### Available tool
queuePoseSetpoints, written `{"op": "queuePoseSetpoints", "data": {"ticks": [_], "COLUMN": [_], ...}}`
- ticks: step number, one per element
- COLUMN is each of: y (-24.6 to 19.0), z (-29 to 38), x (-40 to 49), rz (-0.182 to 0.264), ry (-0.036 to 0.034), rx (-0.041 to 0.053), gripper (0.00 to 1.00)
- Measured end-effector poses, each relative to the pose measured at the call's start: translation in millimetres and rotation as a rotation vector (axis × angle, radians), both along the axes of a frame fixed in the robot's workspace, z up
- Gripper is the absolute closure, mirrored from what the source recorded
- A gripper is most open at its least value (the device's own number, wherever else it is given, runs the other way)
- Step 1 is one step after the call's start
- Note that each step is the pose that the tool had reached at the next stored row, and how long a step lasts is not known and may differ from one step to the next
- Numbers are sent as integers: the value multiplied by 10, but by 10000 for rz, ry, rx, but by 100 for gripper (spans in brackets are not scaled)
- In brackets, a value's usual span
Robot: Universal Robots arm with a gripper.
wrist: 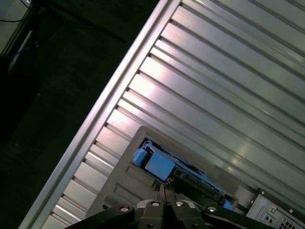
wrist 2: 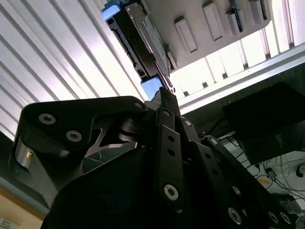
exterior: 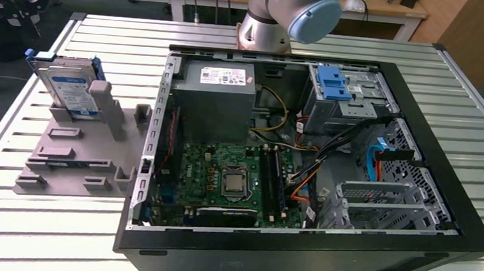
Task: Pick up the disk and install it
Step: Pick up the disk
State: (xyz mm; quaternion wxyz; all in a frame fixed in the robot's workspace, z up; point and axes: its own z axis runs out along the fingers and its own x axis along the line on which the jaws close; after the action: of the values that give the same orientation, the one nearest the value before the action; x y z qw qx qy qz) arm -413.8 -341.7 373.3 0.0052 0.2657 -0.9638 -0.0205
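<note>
Clenched with nothing between its thin black fingers, the tool (wrist: 163,187) hangs over the worktop's (exterior: 22,229) slatted aluminium surface, near the edge at the exterior view's left. Its tips point toward the disk (exterior: 68,88). In the exterior view the tool sits apart from the disk, further back.

The disk stands on edge, tilted slightly, slotted into a grey moulded holder (exterior: 78,159) that lies on the worktop just beside the open computer case (exterior: 302,258). It is a flat rectangular silver drive with a white-and-blue label on its broad face and a blue plastic rail frame around its edges. In the second wrist view the disk (wrist 2: 140,40) shows a dark narrow side with blue tabs at both ends. In the first wrist view the disk (wrist: 190,175) shows one blue tab close to the fingertips; whether they touch it cannot be told.

Inside the case, a metal drive cage (exterior: 346,107) carries a bare blue latch (exterior: 334,84).
</note>
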Motion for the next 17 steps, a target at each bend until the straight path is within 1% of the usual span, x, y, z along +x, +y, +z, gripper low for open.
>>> {"op": "queuePoseSetpoints", "data": {"ticks": [17], "y": [0], "z": [0], "x": [0], "rz": [1006], "ry": [1], "rx": [0], "gripper": [89]}}
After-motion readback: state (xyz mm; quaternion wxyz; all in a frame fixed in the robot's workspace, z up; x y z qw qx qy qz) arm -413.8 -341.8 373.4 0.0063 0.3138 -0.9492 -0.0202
